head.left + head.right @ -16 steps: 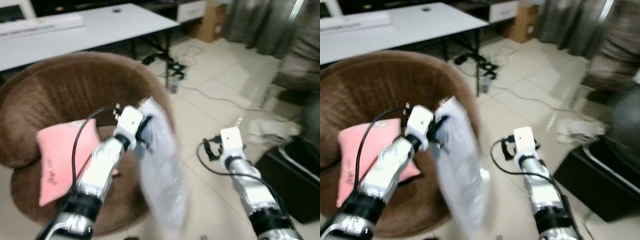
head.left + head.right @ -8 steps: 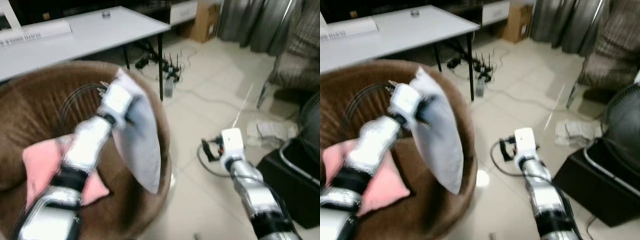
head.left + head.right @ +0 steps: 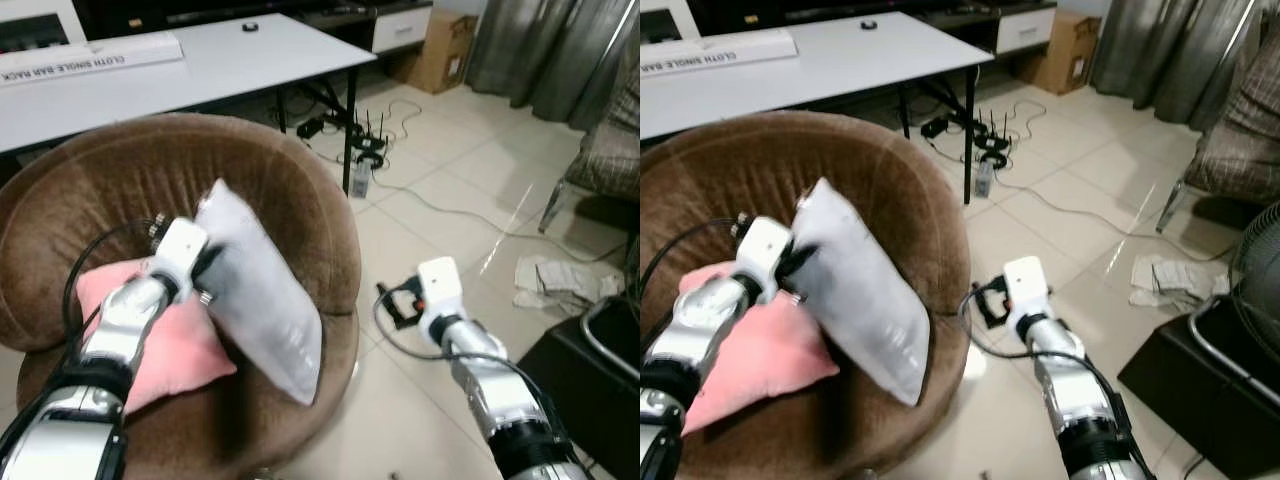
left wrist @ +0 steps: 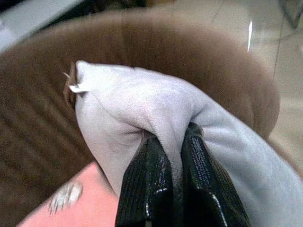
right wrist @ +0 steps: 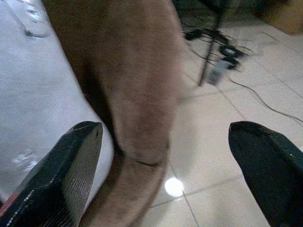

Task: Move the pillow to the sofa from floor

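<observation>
We have swung the grey pillow over the brown round sofa. A second ago it hung beside the seat's right rim, over the tiled floor; half a second ago it was raised high over the rim; now it sits lower, in the centre-left of the head frames, slanting down across the seat. Its lower corner appears to reach the seat cushion near the front edge, though we cannot tell for sure whether it rests there. The camera itself has also shifted, so part of that change is our own turning. We judge the carrying is all but done but our right tool has yet to come to the pillow's lower end.

Our left tool is clenched on the pillow: in the left wrist view the two black fingers stand almost together with a thick fold of grey cloth pinched between them, near the pillow's upper corner. The pillow leans over a pink cushion already lying on the seat, lower left in the head frames.

Our right tool holds nothing; its fingers stand wide apart, low in the centre-right of the head views above the floor, just beside the sofa's outer wall. Behind the sofa, along the top of the frame, stands a white worktop.
</observation>
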